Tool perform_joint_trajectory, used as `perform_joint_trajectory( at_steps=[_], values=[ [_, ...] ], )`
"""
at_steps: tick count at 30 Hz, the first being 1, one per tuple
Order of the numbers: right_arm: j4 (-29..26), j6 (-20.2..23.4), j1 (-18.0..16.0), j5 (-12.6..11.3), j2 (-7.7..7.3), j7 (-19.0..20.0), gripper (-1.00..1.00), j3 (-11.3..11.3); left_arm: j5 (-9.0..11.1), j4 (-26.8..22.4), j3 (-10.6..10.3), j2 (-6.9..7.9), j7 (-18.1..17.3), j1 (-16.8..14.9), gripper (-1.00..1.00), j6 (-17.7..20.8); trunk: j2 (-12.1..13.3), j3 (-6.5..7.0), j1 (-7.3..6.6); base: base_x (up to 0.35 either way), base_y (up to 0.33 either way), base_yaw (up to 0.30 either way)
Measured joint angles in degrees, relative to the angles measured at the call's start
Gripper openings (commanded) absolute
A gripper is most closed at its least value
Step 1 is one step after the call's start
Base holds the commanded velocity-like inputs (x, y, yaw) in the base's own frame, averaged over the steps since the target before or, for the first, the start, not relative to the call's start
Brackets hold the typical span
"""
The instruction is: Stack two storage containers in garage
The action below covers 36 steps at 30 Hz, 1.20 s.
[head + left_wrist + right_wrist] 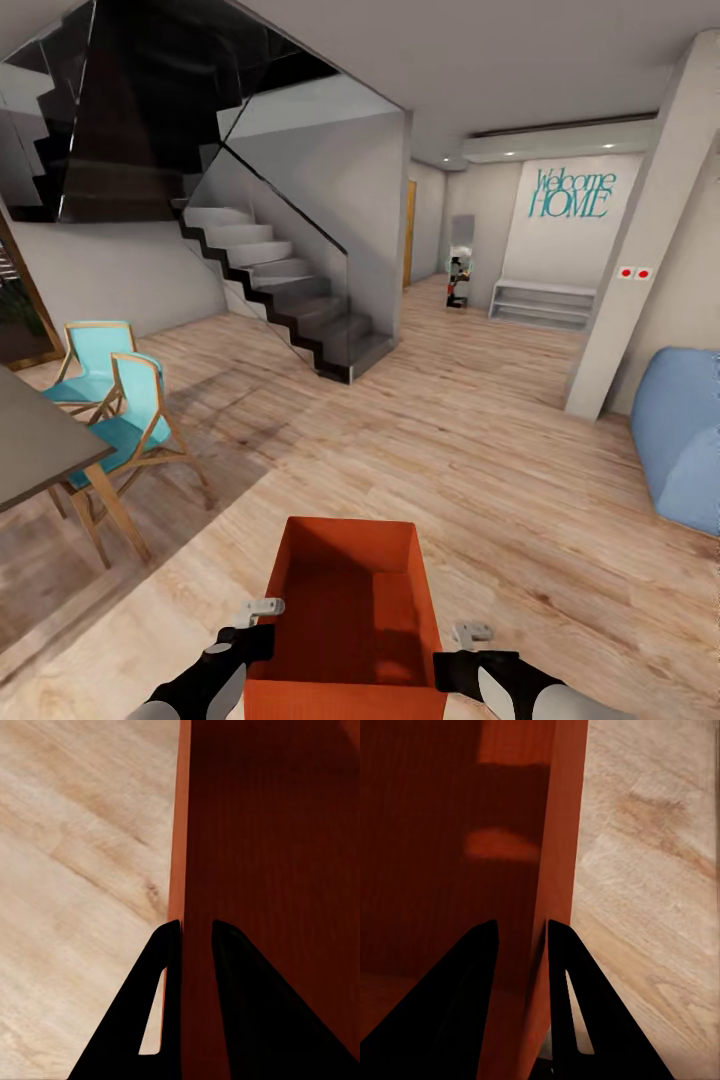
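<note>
At 9 o'clock in the head view stand two blue chairs [115,405] beside a grey table [35,440]. At 6 o'clock an orange bin [350,610] hangs above the wood floor [480,450], open side up. The left gripper [196,945] pinches its left wall; the right gripper [521,945] pinches its right wall. Stairs [290,290] rise at 11 o'clock, a blue sofa [685,440] at 3 o'clock.
</note>
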Motion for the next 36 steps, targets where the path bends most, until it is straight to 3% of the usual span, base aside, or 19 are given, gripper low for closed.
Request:
perform_joint_trajectory(
  at_steps=[11,36],
  values=[
    [-0.07,0.08,-0.01,0.00,0.02,-0.02,-1.00,0.03,0.04,-0.02,0.00,0.01,0.01,0.01,-1.00,0.00,0.00,0.00,0.00,0.334,0.074,-0.026],
    [-0.01,0.03,-0.01,0.01,0.01,-0.01,-1.00,0.01,0.03,0.00,-0.02,0.00,0.02,0.00,-1.00,0.00,0.00,0.00,0.00,0.334,0.075,-0.122]
  ],
)
